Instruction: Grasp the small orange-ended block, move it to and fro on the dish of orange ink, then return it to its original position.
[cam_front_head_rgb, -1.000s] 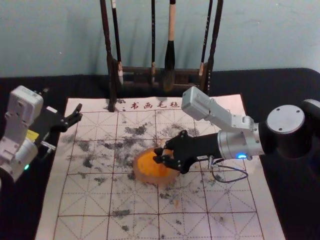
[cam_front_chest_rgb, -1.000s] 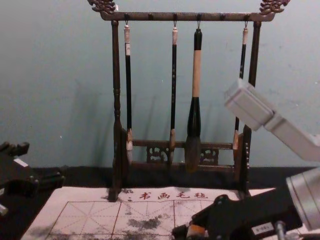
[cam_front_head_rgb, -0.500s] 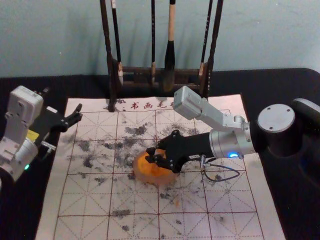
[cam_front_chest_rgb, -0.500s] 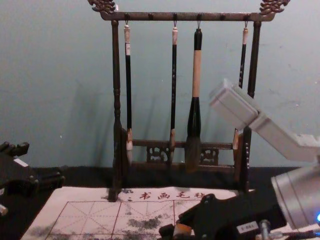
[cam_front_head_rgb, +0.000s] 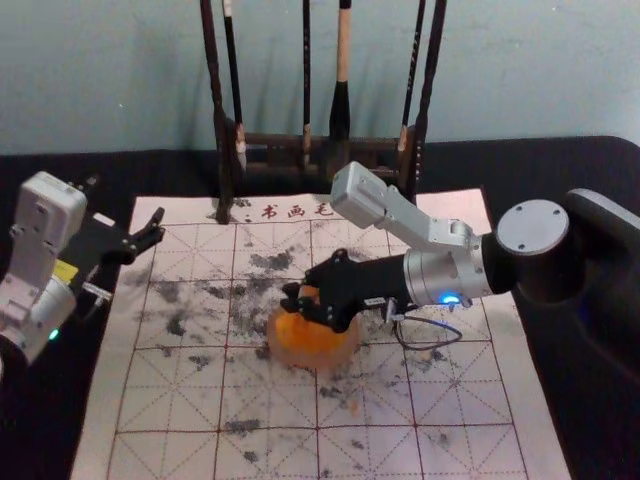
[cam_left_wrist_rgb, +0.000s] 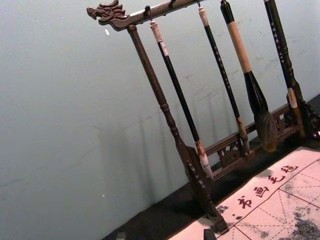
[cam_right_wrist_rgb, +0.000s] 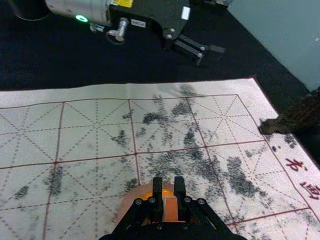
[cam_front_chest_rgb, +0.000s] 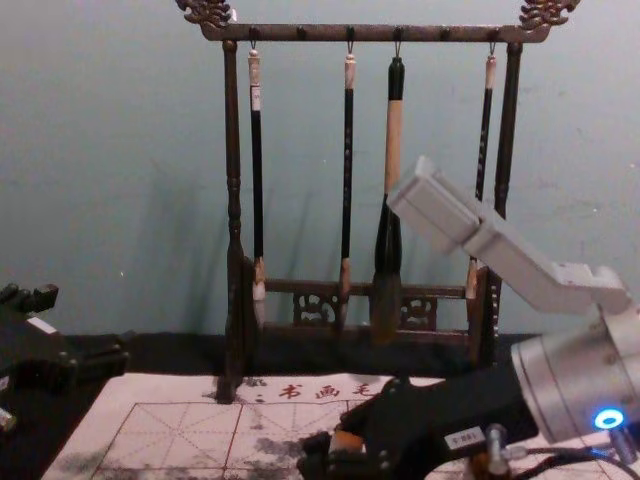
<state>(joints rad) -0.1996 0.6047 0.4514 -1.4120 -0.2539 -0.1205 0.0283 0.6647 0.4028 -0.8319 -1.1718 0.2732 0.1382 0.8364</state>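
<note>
Compared with the earlier frames, the right claw has shifted toward the robot's left across the dish, and its arm has slid along with it. It is clamped on the orange-ended block, which sits between its fingers, over the far part of the dish; whether the block touches the ink cannot be told. The dish stays where it was, beneath and just nearer than the claw. The left claw is unmoved, parked with its fingers spread, well off to the right claw's left. Around and below the working claw lies a pale gridded mat, blotched with dark ink, on a black cloth. Beyond the claw stands a dark wooden rack with brushes hanging from it, and behind that a plain blue-grey wall
</note>
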